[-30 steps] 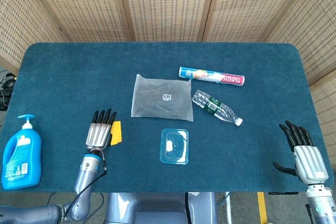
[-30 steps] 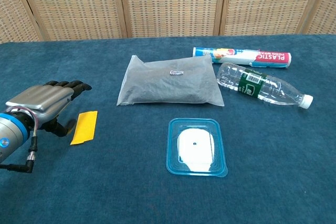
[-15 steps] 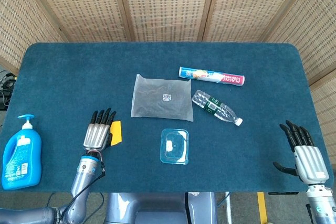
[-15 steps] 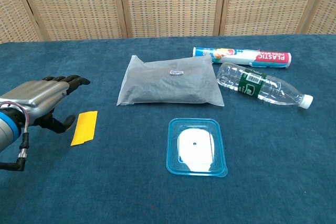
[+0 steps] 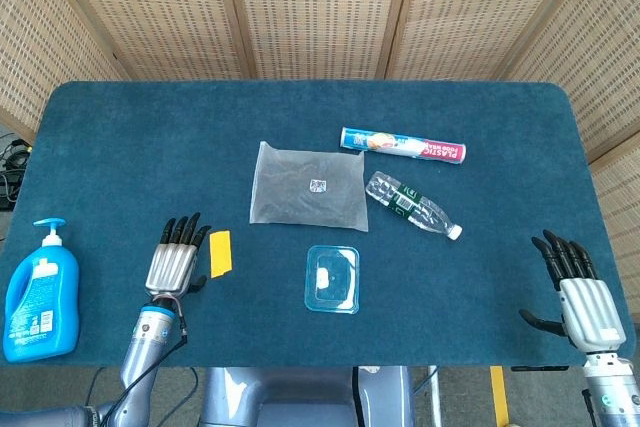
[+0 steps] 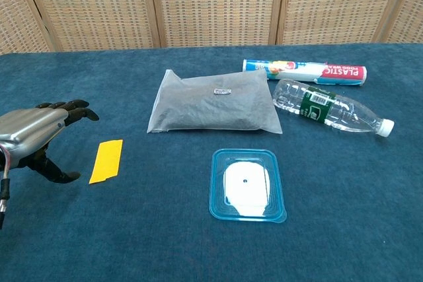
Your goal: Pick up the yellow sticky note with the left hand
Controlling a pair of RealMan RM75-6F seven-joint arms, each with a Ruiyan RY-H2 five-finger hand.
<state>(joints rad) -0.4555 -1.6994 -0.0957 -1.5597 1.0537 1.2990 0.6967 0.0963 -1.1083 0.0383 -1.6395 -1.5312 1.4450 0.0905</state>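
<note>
The yellow sticky note (image 5: 219,252) (image 6: 107,160) lies flat on the blue table, left of the middle. My left hand (image 5: 173,261) (image 6: 38,135) hovers just to its left, palm down, fingers apart and holding nothing, with a small gap between thumb and note. My right hand (image 5: 583,294) hovers open near the front right corner, seen only in the head view.
A blue soap pump bottle (image 5: 41,294) stands at the front left. A grey pouch (image 5: 308,186) (image 6: 213,102), a clear blue lid (image 5: 333,278) (image 6: 248,184), a plastic water bottle (image 5: 411,205) (image 6: 328,113) and a plastic wrap box (image 5: 403,145) (image 6: 303,71) lie around the middle.
My left hand has slid left and back toward the table's front edge, away from the sticky note it partly overlapped before. The note and right hand have not moved.
</note>
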